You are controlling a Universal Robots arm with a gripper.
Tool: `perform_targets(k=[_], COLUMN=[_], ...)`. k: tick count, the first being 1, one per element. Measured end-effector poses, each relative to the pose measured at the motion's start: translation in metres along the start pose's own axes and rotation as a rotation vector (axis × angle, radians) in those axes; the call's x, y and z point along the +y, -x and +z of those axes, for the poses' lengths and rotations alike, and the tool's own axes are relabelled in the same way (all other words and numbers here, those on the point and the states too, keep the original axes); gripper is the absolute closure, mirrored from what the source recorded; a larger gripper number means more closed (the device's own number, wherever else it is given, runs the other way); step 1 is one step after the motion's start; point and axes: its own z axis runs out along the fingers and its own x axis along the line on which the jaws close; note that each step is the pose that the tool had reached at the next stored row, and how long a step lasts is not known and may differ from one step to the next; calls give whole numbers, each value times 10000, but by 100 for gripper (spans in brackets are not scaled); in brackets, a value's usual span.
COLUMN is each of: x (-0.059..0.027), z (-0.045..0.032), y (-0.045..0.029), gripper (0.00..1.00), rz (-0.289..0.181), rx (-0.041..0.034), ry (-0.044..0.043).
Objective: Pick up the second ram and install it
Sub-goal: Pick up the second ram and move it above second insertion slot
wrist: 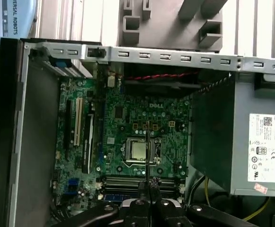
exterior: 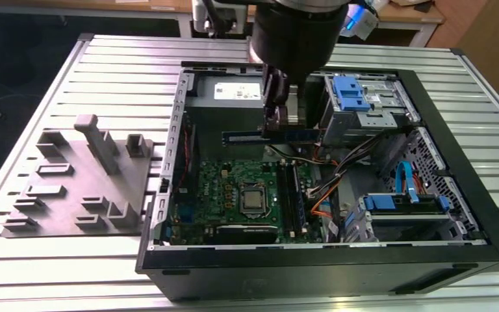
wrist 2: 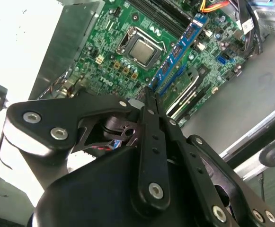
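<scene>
The claw [exterior: 273,132] hung inside the open computer case [exterior: 319,257]. Its fingers were drawn in narrow and pinched on the second ram [exterior: 242,137], which it held level in the air above the motherboard [exterior: 223,195], clear of the board. In the exterior view the fingers covered the stick's middle, so it showed as two bluish stubs on either side of them, and the arm's broad dark body hid the case's far wall. The stick lay crosswise to the black slot rails [exterior: 288,195]; whether another stick already sat in those rails was hard to make out. In the first wrist view the second ram [wrist: 147,142] was edge-on, a thin dark line running out from the fingertips across the processor socket [wrist: 138,150]. In the second wrist view the second ram [wrist 2: 180,52] ran out blue past the claw, its other half lost behind the black linkage [wrist 2: 151,156]. The case stood on the slatted counter [exterior: 102,58], with a grey fixture block [exterior: 76,188] on the exterior view's left.
</scene>
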Motion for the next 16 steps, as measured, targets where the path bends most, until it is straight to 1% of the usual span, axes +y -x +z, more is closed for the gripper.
perform_targets(k=[5, 16], x=[-47, -69], z=[88, 282], y=[-7, -16], gripper=[91, 91], rz=[2, 25], rx=[-1, -2], ry=[0, -2])
